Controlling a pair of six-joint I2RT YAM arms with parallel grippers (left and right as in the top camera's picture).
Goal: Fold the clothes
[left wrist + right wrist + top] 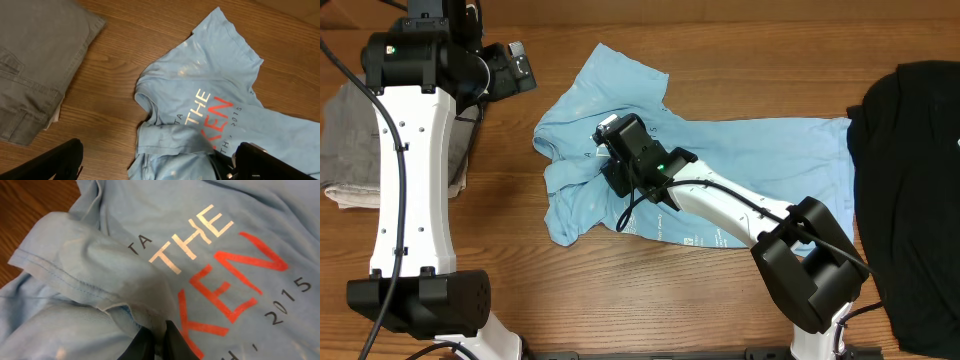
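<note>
The clothes in play are a light blue T-shirt (740,150) lying crumpled on the wooden table, its white and orange-red lettering (215,255) facing up. My right gripper (608,140) reaches over the shirt's middle and is shut on a raised fold of its fabric (161,325), just below the lettering and beside a sleeve hem (60,275). My left gripper (510,68) hangs above the table's back left, off the shirt (200,75). It is open, with one finger (62,160) at each lower corner of the left wrist view and nothing between them.
Folded grey trousers (350,140) lie at the left edge, also seen as grey trousers (35,65) from the left wrist. A black garment (910,170) covers the right edge. Both arm bases stand along the front.
</note>
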